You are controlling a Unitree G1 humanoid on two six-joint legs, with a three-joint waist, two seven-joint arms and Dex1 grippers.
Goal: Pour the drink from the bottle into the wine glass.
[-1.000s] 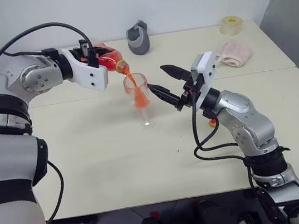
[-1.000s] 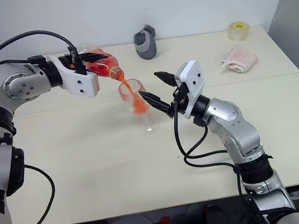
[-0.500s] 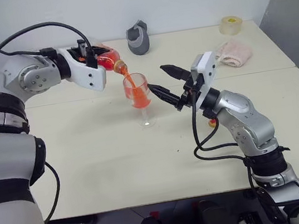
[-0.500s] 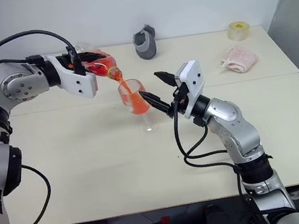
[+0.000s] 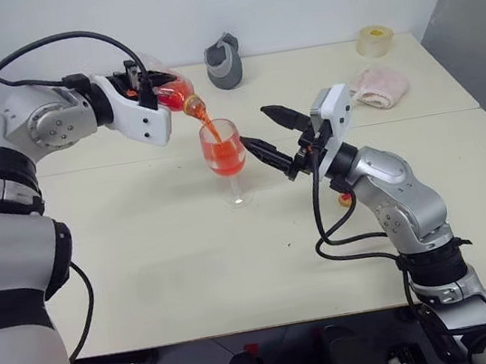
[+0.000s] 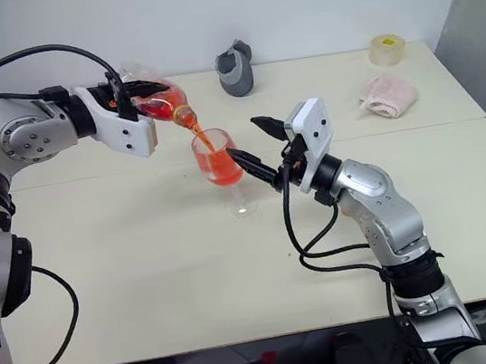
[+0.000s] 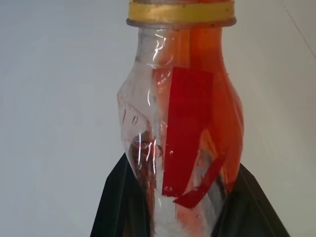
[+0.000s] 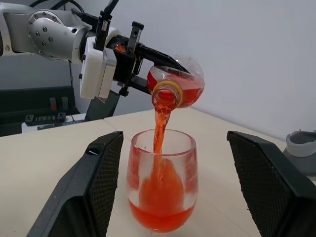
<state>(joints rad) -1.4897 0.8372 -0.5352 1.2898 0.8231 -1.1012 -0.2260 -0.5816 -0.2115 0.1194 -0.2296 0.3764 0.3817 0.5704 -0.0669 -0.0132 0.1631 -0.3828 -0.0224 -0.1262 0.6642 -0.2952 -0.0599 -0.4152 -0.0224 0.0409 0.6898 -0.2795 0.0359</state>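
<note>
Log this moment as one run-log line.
phase: pouring | left gripper: shut on tilted bottle | drink: streaming into wine glass | right gripper: open beside glass, not touching

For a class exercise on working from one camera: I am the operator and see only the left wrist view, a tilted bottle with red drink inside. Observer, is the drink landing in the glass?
Observer: Yes. The drink streams from the bottle straight into the glass.
Operator: How full is the glass?
Observer: Partly. Red fills the lower bowl and the level sits below the rim.
Operator: Is the other arm holding the glass?
Observer: No. The right arm's jaws stand open short of the bowl, with the glass not between them.
</note>
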